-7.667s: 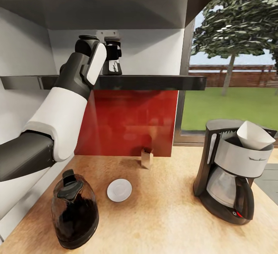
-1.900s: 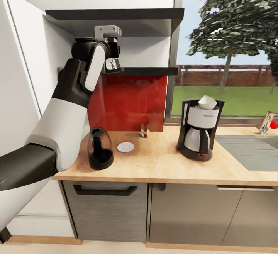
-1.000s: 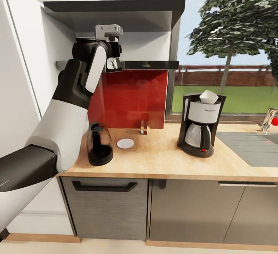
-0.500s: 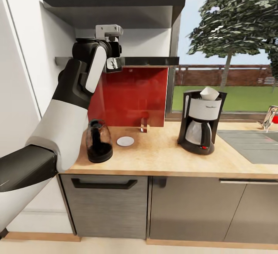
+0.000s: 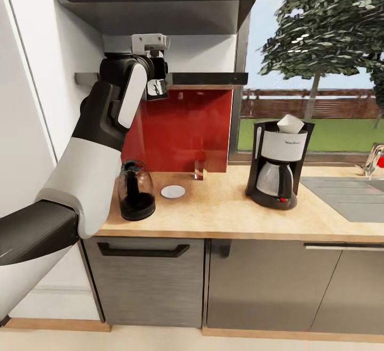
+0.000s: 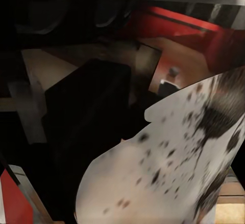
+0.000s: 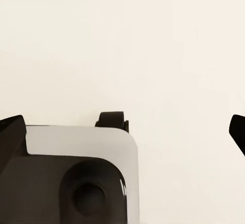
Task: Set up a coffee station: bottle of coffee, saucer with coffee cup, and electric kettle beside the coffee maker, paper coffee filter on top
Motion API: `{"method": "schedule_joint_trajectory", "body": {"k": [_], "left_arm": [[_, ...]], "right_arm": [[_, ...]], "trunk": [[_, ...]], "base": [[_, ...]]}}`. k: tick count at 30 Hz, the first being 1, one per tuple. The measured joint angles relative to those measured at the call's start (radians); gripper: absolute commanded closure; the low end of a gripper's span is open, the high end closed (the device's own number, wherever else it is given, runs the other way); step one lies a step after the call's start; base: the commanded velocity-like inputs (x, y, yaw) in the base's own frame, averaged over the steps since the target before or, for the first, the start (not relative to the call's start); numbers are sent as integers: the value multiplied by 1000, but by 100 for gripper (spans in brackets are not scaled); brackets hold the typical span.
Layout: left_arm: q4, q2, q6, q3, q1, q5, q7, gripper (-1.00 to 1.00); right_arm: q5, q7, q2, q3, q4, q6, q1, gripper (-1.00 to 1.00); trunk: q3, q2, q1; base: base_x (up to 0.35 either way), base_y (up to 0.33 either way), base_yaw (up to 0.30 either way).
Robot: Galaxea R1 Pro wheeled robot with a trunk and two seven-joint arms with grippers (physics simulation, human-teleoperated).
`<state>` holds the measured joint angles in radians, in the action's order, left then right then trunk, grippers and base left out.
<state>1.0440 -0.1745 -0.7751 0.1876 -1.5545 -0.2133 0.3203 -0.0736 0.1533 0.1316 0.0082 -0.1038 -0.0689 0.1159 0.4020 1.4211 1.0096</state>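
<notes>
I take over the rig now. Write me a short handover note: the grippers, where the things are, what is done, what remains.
Left gripper: raised at shelf height, shut on the coffee bottle.
Right gripper: fingers wide apart, holding nothing.
On the countertop: coffee maker with paper filter on top; saucer and electric kettle far to its left.
Done: coffee maker, filter.
Left: set the bottle beside the maker, move saucer and kettle next to it, cup on saucer.

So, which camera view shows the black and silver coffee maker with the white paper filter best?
The head view: the black and silver coffee maker stands whole on the wooden countertop, with the white paper filter on top. The left wrist view gives dark blurred shapes, the right wrist view a pale surface; I cannot pick it out there.
</notes>
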Motion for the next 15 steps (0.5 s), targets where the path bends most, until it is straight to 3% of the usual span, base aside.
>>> {"method": "schedule_joint_trajectory", "body": {"k": [11,15], "left_arm": [[0,0,0,0,0,0,0,100],[0,0,0,0,0,0,-1,100]], "right_arm": [[0,0,0,0,0,0,0,-100],[0,0,0,0,0,0,0,-100]], "trunk": [[34,77,42],[35,77,42]], "base": [[0,0,0],[0,0,0]]}}
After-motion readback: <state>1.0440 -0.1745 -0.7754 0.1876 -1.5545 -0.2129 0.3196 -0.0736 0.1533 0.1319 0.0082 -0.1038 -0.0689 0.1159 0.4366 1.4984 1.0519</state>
